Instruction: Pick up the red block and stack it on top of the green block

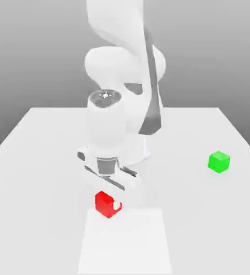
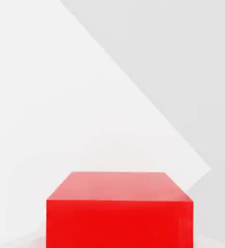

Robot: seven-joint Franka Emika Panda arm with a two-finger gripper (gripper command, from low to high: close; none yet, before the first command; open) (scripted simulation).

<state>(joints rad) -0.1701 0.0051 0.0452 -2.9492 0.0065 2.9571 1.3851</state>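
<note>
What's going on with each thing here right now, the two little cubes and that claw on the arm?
red block: resting on the table, clamped between the fingers, not lifted yet.
green block: sitting alone on the table toward the exterior view's right, nothing on top of it.
gripper: lowered to the table, shut on the red block.
table: white, flat, carrying both blocks.

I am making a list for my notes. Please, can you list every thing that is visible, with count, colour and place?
red block: one, bright red, on the table near the front, between the gripper's fingers.
green block: one, bright green, on the table toward the exterior view's right, standing alone.
table: one, white, under everything.
arm: one, white, bent down over the red block.
gripper: one, white and grey, shut on the red block.
</note>
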